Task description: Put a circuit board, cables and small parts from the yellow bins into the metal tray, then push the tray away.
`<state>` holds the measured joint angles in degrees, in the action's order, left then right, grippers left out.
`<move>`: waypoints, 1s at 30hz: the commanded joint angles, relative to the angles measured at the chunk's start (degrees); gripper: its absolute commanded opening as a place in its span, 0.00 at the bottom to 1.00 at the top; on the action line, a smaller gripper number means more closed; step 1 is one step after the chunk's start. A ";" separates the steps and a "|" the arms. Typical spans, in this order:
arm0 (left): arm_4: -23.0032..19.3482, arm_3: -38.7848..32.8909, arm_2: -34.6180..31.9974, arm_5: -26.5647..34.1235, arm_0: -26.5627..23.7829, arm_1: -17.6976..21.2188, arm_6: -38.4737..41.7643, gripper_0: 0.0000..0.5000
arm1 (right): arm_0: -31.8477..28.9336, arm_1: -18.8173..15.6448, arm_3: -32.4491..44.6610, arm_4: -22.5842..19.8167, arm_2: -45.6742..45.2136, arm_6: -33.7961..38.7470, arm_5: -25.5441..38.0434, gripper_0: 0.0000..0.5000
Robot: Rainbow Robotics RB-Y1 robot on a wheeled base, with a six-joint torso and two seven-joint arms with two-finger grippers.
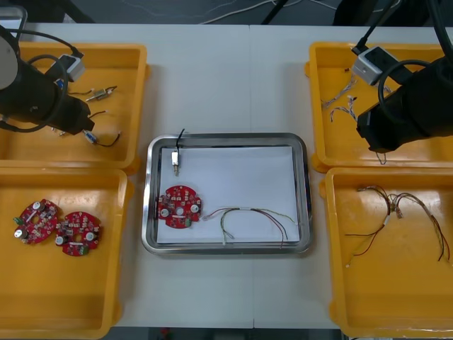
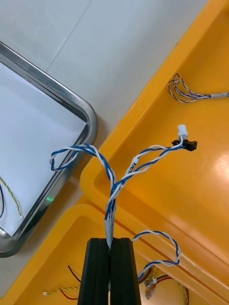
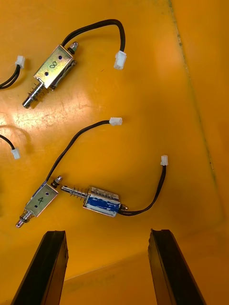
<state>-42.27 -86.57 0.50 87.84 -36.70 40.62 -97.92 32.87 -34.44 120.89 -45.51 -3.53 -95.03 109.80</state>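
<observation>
My right gripper [image 2: 109, 242] is shut on a twisted blue and white cable [image 2: 119, 178], whose strands fan out beyond the fingers above the rim between the two right bins. In the front view the right arm [image 1: 410, 106] hangs over the far right yellow bin [image 1: 318, 106]. My left gripper [image 3: 107, 233] stands open over the far left yellow bin [image 1: 134, 106], just short of a blue-wrapped small metal part [image 3: 102, 204]. The metal tray [image 1: 226, 138], white inside, holds a red circuit board [image 1: 179, 206], a small metal part [image 1: 175, 160] and a thin cable [image 1: 255, 216].
Two more small metal parts [image 3: 50, 71] [image 3: 38, 202] lie near the left fingers. The near left bin [image 1: 71, 297] holds two circuit boards [image 1: 35, 219] [image 1: 78, 234]. Red and yellow cables [image 1: 400, 212] lie in the near right bin [image 1: 396, 304]. A tray corner [image 2: 88, 119] sits beside the held cable.
</observation>
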 commanded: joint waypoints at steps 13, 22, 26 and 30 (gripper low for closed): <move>1.58 -1.41 -4.02 1.46 2.68 1.75 -1.84 1.00 | -0.17 2.97 6.90 9.12 17.15 1.60 -0.29 0.00; 1.49 -1.50 -6.21 2.16 4.26 2.19 -1.40 1.00 | 2.99 2.97 6.73 11.93 28.22 1.60 -5.30 0.00; 1.32 -1.50 -6.57 2.16 4.26 2.10 -1.40 1.00 | 4.40 3.06 4.62 12.46 31.91 1.34 -8.73 0.00; 0.96 -1.50 -7.01 2.60 4.35 2.01 2.91 1.00 | 5.80 3.32 1.72 12.46 35.34 0.63 -13.39 0.00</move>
<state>-41.17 -86.57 -4.55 89.59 -33.09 40.69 -97.93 35.45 -32.09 123.99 -33.48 28.77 -94.89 99.14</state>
